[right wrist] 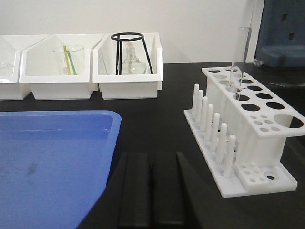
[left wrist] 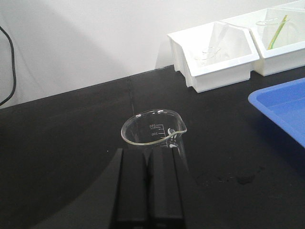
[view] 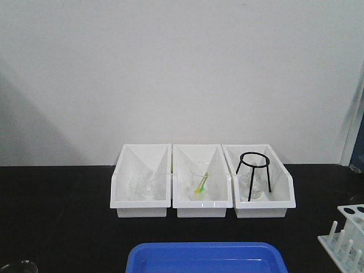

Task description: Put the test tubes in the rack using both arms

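Left claw (left wrist: 148, 188) is seen w/ its black fingers pressed together, nothing between them; it is held low over the black surface (left wrist: 62, 143), just in front of a clear glass beaker (left wrist: 153, 132) w/ printed graduations. Right claw (right wrist: 152, 191) is likewise closed tight & empty, poised over the surface between the blue tray (right wrist: 52, 162) & the white rack (right wrist: 248, 129).

The rack is stood upright at the surface's right side, a row of white pegs (right wrist: 213, 129) along its near edge. One test tube (right wrist: 239, 57) is seen upright in a hole of the top plate, towards the far end; the other holes appear vacant.

3 white bins (view: 202, 182) are lined up at the back by the wall. Clear glassware is held in the left one, a beaker w/ yellow-green sticks in the middle, a black wire tripod (view: 253, 170) over a glass flask in the right.
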